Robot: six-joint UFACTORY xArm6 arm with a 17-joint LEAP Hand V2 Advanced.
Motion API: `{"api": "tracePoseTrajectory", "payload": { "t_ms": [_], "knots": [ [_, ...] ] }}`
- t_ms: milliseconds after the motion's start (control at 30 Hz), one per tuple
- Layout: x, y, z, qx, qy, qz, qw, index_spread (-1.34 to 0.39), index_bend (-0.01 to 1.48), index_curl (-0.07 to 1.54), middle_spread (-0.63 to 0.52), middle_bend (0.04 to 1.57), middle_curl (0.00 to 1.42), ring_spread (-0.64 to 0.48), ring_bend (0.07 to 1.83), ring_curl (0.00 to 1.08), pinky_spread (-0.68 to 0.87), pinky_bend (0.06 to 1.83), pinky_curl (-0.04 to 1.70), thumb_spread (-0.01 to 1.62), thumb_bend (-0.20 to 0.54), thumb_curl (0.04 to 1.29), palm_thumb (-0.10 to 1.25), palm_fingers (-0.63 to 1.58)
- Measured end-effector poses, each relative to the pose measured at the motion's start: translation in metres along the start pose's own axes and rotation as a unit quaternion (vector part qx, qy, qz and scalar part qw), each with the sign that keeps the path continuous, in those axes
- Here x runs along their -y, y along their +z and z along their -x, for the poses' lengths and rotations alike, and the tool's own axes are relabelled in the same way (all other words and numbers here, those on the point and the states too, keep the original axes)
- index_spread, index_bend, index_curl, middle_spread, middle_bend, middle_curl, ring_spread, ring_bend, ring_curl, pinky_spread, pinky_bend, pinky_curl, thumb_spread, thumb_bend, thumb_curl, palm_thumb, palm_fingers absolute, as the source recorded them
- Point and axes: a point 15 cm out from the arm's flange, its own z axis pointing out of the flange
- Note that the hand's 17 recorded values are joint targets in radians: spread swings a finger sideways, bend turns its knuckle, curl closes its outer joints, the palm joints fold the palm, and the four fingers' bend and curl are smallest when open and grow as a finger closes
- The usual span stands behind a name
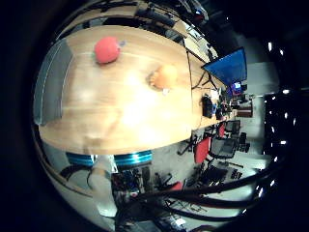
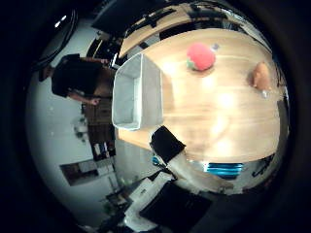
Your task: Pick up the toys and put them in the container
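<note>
Smooth, glossy wooden table (image 1: 120, 111) (pale grain); the red toy (image 2: 201, 56) and orange toy (image 1: 165, 76) look soft, plush; matt grey container (image 2: 137, 92)

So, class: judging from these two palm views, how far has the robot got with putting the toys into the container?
Nothing looks done yet. The red toy and the orange toy both lie on the wooden table, apart from each other. The white container at the table's edge looks empty. Nothing is in hand: neither toy is held, and both look far from the palm. Both toys are left to pick up and drop in.
</note>
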Motion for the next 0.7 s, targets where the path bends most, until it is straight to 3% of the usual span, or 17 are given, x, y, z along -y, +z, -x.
{"api": "tracePoseTrajectory", "payload": {
  "t_ms": [700],
  "knots": [
    [0.056, 0.037, -0.128, -0.012, 0.118, 0.006, 0.993, -0.45, 0.16, 0.28, -0.12, 0.25, 0.36, -0.03, 0.38, 0.23, 0.36, 0.29, 0.3, 1.07, -0.024, 0.28, 0.3, 0.32]
  ]
}}
